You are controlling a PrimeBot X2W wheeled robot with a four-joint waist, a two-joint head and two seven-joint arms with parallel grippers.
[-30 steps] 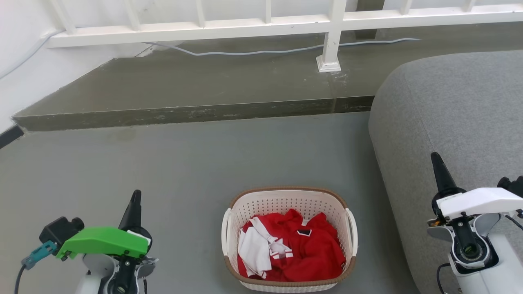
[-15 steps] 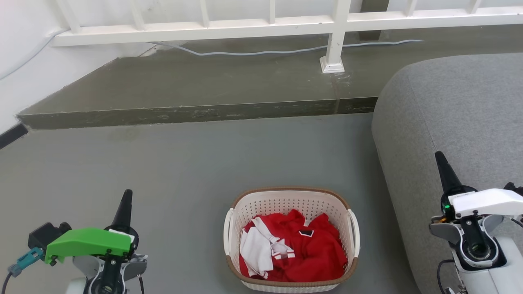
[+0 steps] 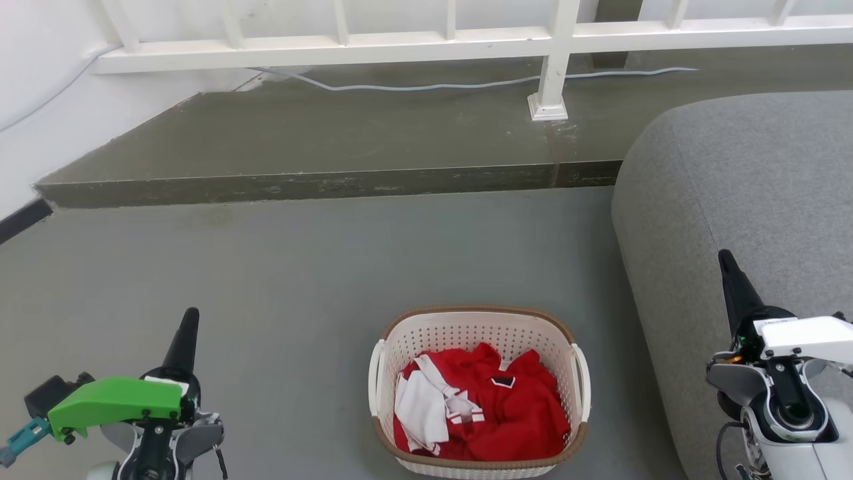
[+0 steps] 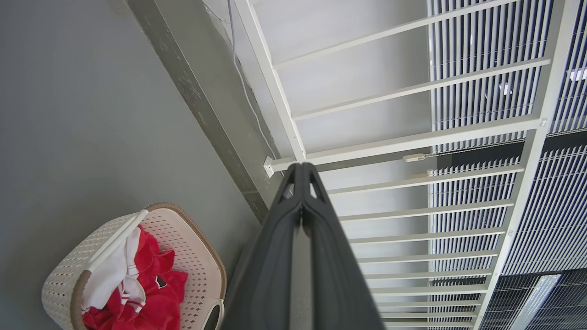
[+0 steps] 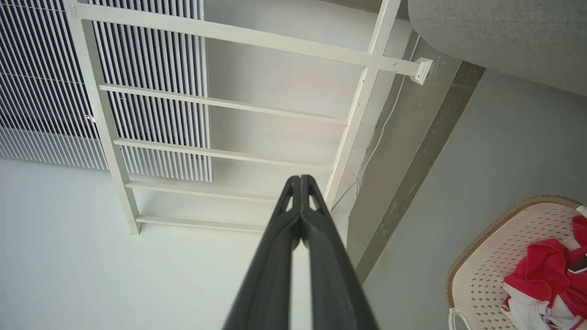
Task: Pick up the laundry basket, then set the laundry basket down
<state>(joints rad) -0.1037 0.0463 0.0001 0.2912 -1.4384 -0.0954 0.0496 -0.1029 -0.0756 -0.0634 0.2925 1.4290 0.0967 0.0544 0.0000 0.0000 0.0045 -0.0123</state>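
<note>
The laundry basket point(image 3: 476, 328) is cream-white perforated plastic with a brown rim and white side handles. It stands on the grey floor at the bottom centre of the head view, holding red and white clothes point(image 3: 480, 410). My left gripper point(image 3: 190, 317) is shut and empty, well to the basket's left, fingers pointing up the view. My right gripper point(image 3: 723, 259) is also shut and empty, far to the basket's right, in front of the grey sofa. The basket point(image 4: 192, 247) shows at the left wrist view's lower left beside the shut fingers point(image 4: 301, 170), and the basket point(image 5: 486, 256) at the right wrist view's lower right.
A grey sofa point(image 3: 746, 200) fills the right side, close to the basket. A raised dark step point(image 3: 320, 183) crosses behind the open floor. On it stand a white railing point(image 3: 553, 60) and a pale cable point(image 3: 426, 85). A white wall point(image 3: 33, 120) is at the left.
The whole head view has shifted slightly right and down. The left gripper has moved slightly outward, away from the basket. The basket has stayed put.
</note>
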